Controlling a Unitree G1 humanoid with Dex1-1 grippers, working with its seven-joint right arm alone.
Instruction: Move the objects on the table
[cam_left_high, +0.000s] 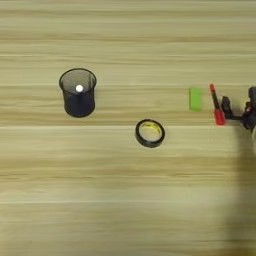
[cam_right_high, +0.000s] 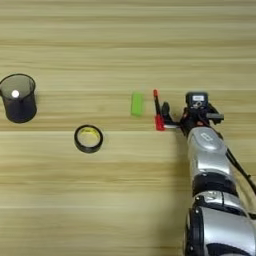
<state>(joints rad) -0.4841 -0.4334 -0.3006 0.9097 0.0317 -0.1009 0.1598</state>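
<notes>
In the left eye view, the red marker pen (cam_left_high: 216, 104) lies on the table (cam_left_high: 125, 200), right of the green block (cam_left_high: 195, 99), its long side running far to near. In the right eye view, the gripper (cam_right_high: 164, 119) reaches in from the right, probably to grab it. Its fingers are open beside the pen's near end.

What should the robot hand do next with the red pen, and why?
Probably close on the red marker pen and lift it a little. The right gripper is already right beside the pen's lower end, next to the green block, so the pen is its nearest thing. Its fingers stand open.
</notes>
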